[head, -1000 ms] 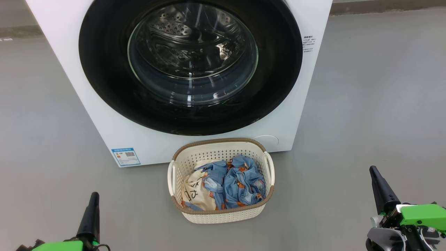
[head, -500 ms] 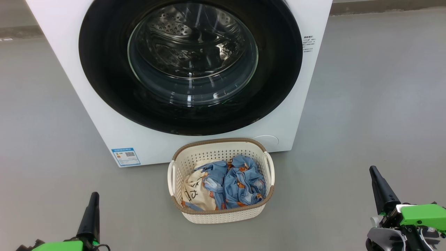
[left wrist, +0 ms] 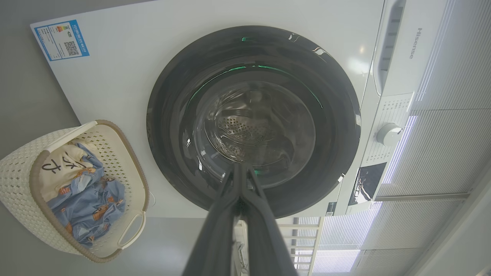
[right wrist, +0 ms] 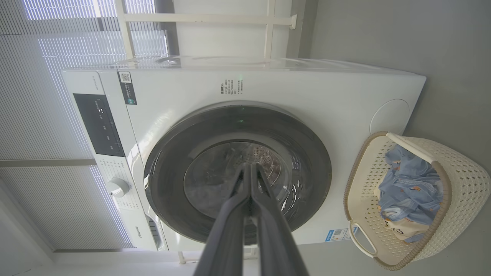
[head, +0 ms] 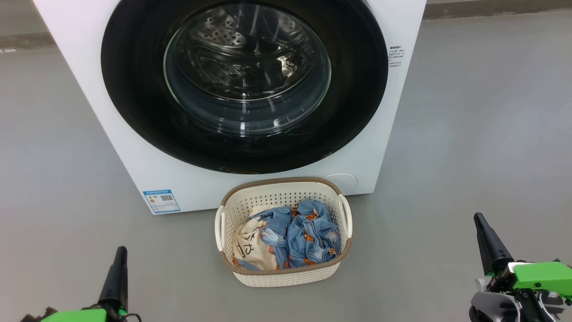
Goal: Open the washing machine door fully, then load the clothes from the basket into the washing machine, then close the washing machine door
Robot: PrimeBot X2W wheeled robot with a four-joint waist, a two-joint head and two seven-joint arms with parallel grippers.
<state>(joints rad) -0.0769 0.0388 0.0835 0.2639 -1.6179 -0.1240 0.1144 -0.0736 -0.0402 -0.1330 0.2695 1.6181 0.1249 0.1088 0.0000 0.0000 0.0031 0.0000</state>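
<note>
The white washing machine [head: 147, 170] stands ahead with its round black-rimmed door [head: 134, 112] closed flat against the front; the steel drum shows through the glass. The cream basket [head: 286, 277] sits on the floor right before it, holding the clothes [head: 304, 235], blue printed fabric beside a cream cloth. My left gripper [head: 119, 251] is low at the left, shut and empty. My right gripper [head: 479, 218] is low at the right, also shut and empty. Both are well back from basket and door. The wrist views show the door [left wrist: 345, 115] [right wrist: 161, 168] and the basket [left wrist: 15, 168] [right wrist: 468, 172] beyond the closed fingers.
Grey floor [head: 469, 134] spreads out on both sides of the machine. A blue label sticker [head: 161, 201] sits low on the machine's front. The control panel with a knob [left wrist: 388, 134] is on the machine's upper part. Blinds [right wrist: 46, 115] hang behind it.
</note>
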